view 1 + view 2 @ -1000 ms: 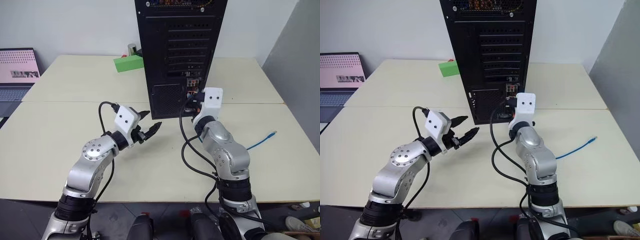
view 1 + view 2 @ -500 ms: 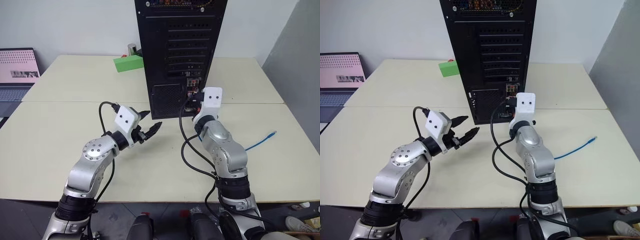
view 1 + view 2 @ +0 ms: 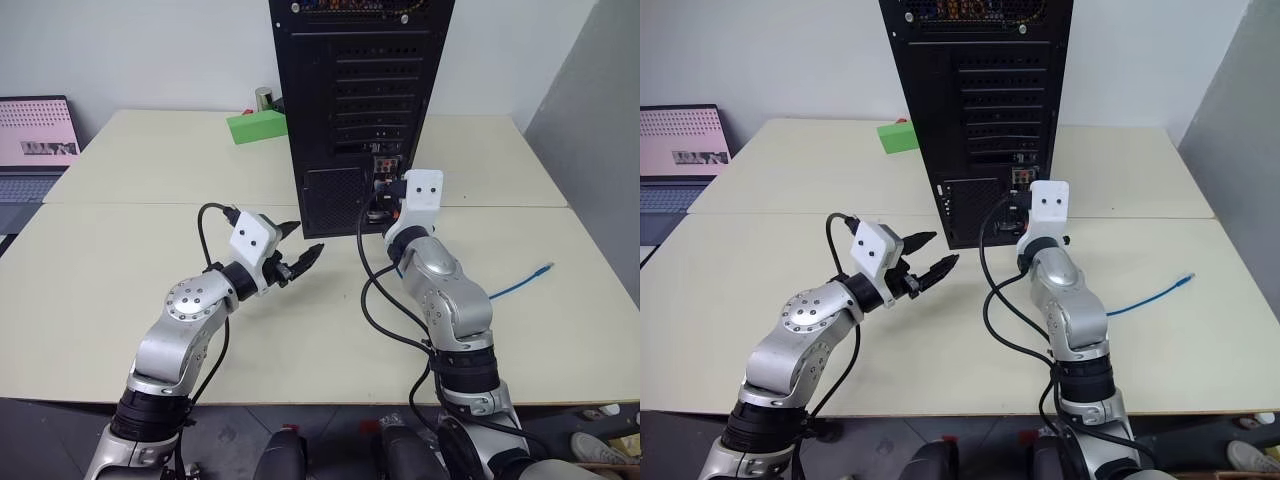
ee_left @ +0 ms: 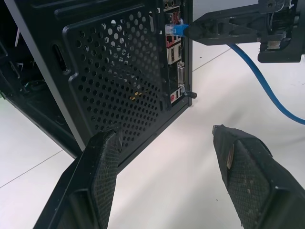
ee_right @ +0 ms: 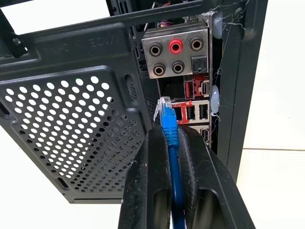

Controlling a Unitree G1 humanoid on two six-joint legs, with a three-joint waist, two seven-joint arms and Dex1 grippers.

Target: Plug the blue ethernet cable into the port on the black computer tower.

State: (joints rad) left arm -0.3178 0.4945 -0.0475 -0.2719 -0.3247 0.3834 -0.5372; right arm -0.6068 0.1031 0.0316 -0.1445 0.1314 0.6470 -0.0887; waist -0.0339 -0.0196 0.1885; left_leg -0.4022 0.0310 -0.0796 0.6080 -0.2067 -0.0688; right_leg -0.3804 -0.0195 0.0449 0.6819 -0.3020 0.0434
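Your right gripper (image 5: 172, 143) is pinched tight on the blue ethernet cable (image 5: 170, 131), just behind its clear plug, at lower centre of the right wrist view. The plug tip sits right at the port strip of the black computer tower (image 3: 355, 110), which stands upper centre in the head view; whether it already touches the panel you probably can't judge from here. Keep the plug square to the panel, line it up with the port opening beside the red-trimmed sockets, and push straight in without twisting. The slack trails off to the lower right across the table (image 3: 120, 270), so watch it doesn't drag. Your left gripper (image 3: 297, 250) hangs spread and empty, centre-left, close by the tower's lower left corner.
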